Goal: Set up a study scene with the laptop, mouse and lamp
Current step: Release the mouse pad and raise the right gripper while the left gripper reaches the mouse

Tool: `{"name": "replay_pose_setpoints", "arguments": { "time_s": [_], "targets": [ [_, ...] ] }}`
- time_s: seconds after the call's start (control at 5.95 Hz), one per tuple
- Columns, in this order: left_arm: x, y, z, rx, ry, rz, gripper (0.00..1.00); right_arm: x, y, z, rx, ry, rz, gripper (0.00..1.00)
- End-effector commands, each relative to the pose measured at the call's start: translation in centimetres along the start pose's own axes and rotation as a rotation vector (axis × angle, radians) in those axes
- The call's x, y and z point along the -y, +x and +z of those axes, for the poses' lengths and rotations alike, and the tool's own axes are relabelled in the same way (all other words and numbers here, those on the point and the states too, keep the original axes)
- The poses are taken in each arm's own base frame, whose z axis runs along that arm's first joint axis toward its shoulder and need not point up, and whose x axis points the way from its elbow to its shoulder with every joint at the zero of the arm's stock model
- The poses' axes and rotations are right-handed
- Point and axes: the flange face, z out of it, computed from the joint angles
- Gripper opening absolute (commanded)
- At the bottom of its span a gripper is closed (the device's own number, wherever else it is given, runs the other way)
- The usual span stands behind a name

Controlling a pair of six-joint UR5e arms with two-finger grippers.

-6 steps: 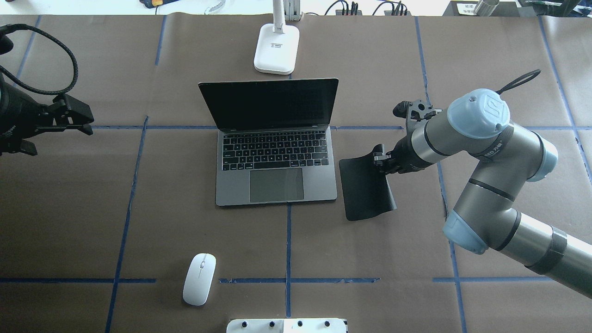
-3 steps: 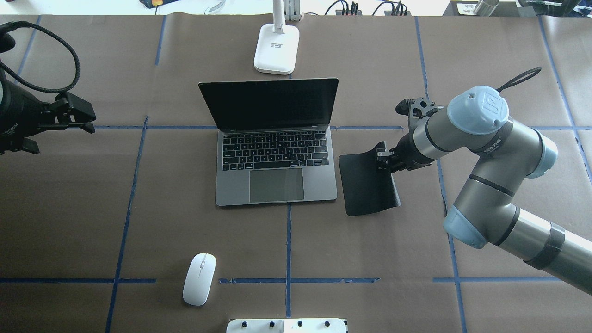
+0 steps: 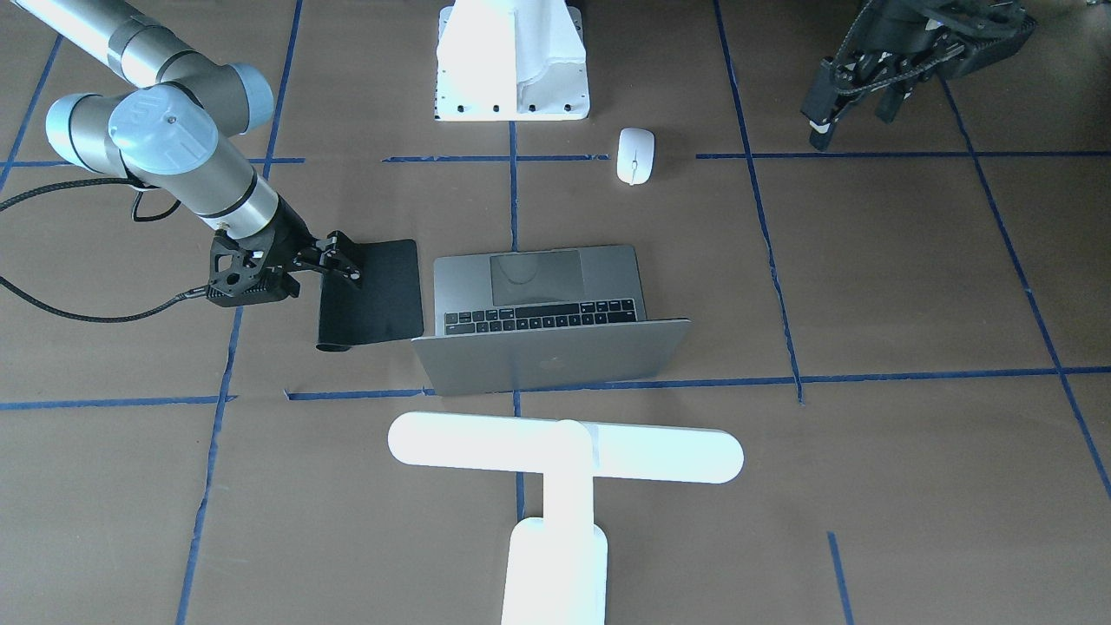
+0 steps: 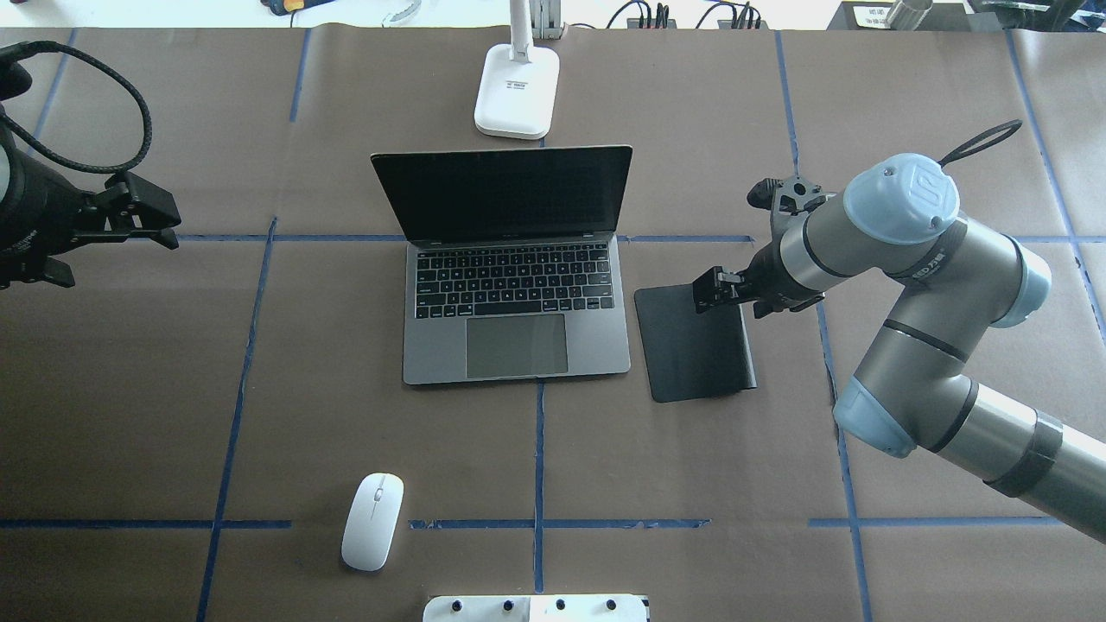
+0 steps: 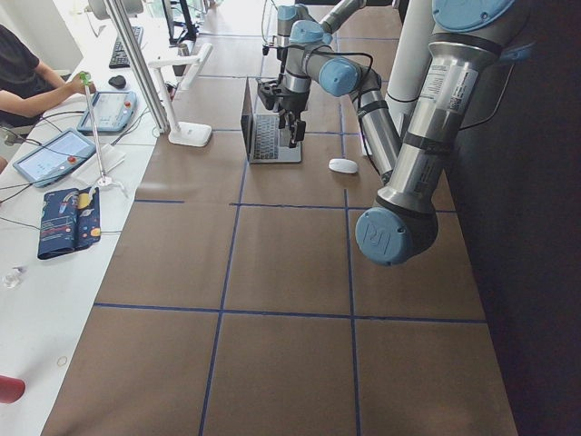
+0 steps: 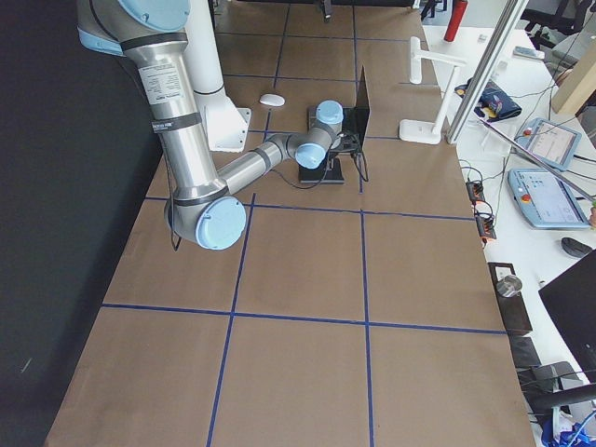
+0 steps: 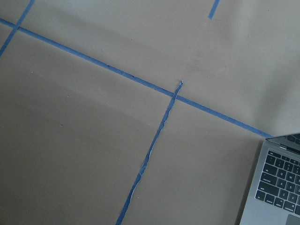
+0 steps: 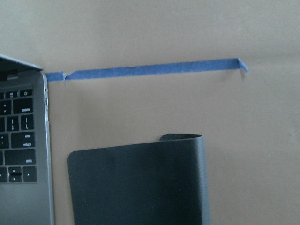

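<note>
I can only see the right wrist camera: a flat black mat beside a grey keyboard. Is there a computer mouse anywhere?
Observer: Yes. A small glossy white oval mouse lies nearer the robot than the slim grey metal laptop, toward the robot's left, well apart from the black rectangular mouse pad.
Visitor: Is anything standing behind the laptop?
Observer: A bright white T-shaped lamp stands just beyond the laptop's open lid.
Visitor: And the robot's other claw?
Observer: The left claw hovers open and empty, far off to the laptop's left.
</note>
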Motion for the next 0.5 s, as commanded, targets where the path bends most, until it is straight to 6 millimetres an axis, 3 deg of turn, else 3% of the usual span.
{"name": "replay_pose_setpoints", "arguments": {
  "time_s": [0.0, 0.17, 0.34],
  "targets": [
    [-0.2, -0.2, 1.1, 0.019, -0.014, 0.003, 1.00, 0.8, 0.2, -3.7, -0.069, -0.003, 0.028, 1.00],
    [-3.0, 1.1, 3.6, 0.047, -0.068, 0.058, 1.00, 1.0, 0.4, -7.3, -0.135, -0.014, -0.002, 1.00],
    [-7.6, 2.7, 6.5, 0.079, -0.144, 0.140, 1.00, 1.5, 1.2, -11.0, -0.187, -0.015, -0.028, 1.00]
  ]
}}
